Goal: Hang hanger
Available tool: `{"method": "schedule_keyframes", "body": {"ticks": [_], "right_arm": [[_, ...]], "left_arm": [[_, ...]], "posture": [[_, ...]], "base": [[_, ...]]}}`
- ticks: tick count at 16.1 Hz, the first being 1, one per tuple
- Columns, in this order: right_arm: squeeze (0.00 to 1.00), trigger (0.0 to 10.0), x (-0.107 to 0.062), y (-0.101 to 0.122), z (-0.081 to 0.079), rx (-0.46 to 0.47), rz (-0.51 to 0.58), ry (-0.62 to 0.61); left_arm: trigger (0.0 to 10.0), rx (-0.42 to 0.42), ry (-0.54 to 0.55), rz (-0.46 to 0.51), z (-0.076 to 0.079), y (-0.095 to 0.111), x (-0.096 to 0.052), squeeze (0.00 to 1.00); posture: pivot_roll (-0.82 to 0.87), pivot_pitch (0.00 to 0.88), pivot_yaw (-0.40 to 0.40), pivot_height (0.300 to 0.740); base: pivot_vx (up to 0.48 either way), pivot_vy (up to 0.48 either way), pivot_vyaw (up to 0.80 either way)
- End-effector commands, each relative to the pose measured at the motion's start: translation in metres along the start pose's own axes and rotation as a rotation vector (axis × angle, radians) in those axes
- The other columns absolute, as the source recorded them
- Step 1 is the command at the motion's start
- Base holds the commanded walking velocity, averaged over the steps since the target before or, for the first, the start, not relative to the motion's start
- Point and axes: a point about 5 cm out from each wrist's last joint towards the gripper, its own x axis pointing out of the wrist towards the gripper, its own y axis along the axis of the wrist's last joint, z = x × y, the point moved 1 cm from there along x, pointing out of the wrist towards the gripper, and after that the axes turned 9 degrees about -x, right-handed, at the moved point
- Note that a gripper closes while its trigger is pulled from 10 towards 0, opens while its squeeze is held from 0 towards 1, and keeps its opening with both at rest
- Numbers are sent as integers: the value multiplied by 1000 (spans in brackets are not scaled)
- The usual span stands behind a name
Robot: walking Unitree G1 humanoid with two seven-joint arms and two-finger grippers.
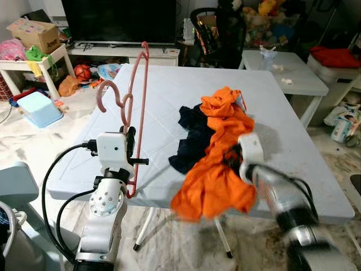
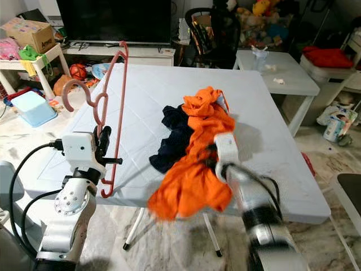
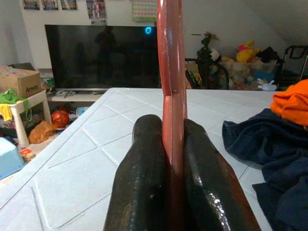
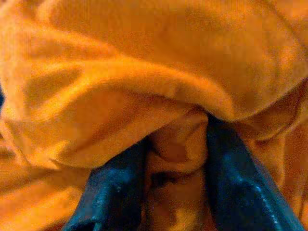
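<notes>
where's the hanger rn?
The pink hanger stands upright in the left gripper, above the near-left edge of the white table, left of the dark garment and orange garment, which the right gripper pinches.

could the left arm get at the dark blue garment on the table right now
Probably not freely. The left tool is shut on the pink hanger, held upright at the table's near left edge. The dark blue garment lies mid-table, partly under the orange shirt, which the right tool grips.
</notes>
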Motion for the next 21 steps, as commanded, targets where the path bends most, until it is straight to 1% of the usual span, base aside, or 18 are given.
{"method": "schedule_keyframes", "body": {"ticks": [1,2,3,4,6,7,8,9,10,11,12,13,14,15,16,17,19,21], "right_arm": [[0,0,5,24,4,51,65,-40],[0,0,13,63,-4,119,154,-45],[0,0,15,85,-9,147,212,-39],[0,0,16,94,-11,161,232,-36],[0,0,10,157,-19,350,416,16],[0,0,1,188,-19,421,522,41],[0,0,-7,209,-16,452,603,44],[0,0,-10,215,-15,460,626,41],[0,0,-19,232,-7,478,715,29],[0,0,-26,241,-1,458,771,3],[0,3686,-22,227,5,355,740,-75],[0,10000,-13,208,7,265,658,-135],[184,10000,-5,182,11,201,574,-176],[184,10000,-3,175,13,198,551,-186],[1000,10000,-1,152,25,189,490,-262],[1000,10000,0,137,32,163,443,-317],[1000,10000,1,109,45,184,363,-383],[1000,10000,-1,105,50,197,360,-401]], "left_arm": [[10000,2,27,-132,-3,-28,-7,0],[10000,-2,27,-126,-2,-28,-5,0],[10000,-3,31,-124,-2,-28,-5,0],[10000,-3,32,-123,-2,-28,-5,0],[10000,-3,52,-110,-4,-26,-4,0],[10000,-2,60,-100,-6,-24,-3,0],[10000,-1,64,-91,-6,-23,-2,0],[10000,-1,65,-88,-6,-23,-2,0],[10000,-2,70,-85,-6,-22,-2,0],[10000,-4,73,-85,-5,-23,-2,0],[10000,-8,73,-87,-4,-25,-4,0],[10000,-11,69,-90,-2,-26,-4,0],[10000,-15,60,-89,0,-27,-4,0],[10000,-16,57,-88,1,-26,-4,0],[10000,-18,55,-87,1,-26,-4,0],[10000,-19,56,-89,1,-26,-4,0],[10000,-18,53,-98,0,-28,-6,0],[10000,-18,48,-101,1,-29,-6,0]], "posture": [[-4,0,-61,740],[-2,0,-66,740],[5,0,-74,740],[8,0,-78,740],[21,0,-93,740],[28,0,-101,740],[28,0,-101,740],[28,0,-101,740],[28,0,-108,740],[25,0,-108,740],[16,0,-106,740],[16,0,-106,740],[12,0,-104,740],[9,0,-102,740],[6,0,-98,740],[5,0,-97,740],[-2,0,-87,740],[-4,0,-83,740]], "base": [[0,0,0],[0,0,0],[0,0,0],[0,0,0],[0,0,0],[0,0,0],[0,0,0],[0,0,0],[0,0,0],[0,0,0],[0,0,0],[0,0,0],[0,0,0],[0,0,0],[0,0,0],[0,0,0],[0,0,0],[0,0,0]]}}
